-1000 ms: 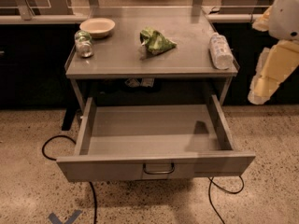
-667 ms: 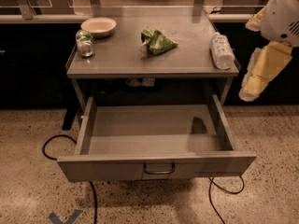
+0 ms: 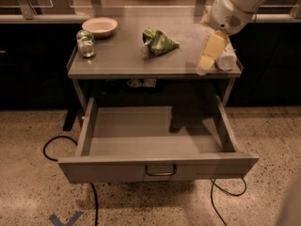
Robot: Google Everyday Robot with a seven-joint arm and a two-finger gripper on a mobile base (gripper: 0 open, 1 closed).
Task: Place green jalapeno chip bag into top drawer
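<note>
we see the hand (image 3: 209,56) above the surface's (image 3: 117,62) right edge, beside bottle (image 3: 226,58); we cannot tell its grip | green jalapeno chip bag (image 3: 159,41) lies mid-surface, apart from hand | top drawer (image 3: 155,166) open

The arm (image 3: 237,4) is extended in from the upper right, above the right rear corner of the table (image 3: 117,60). The gripper (image 3: 204,66) is tilted down and leftward, held over the table's right side.
</note>
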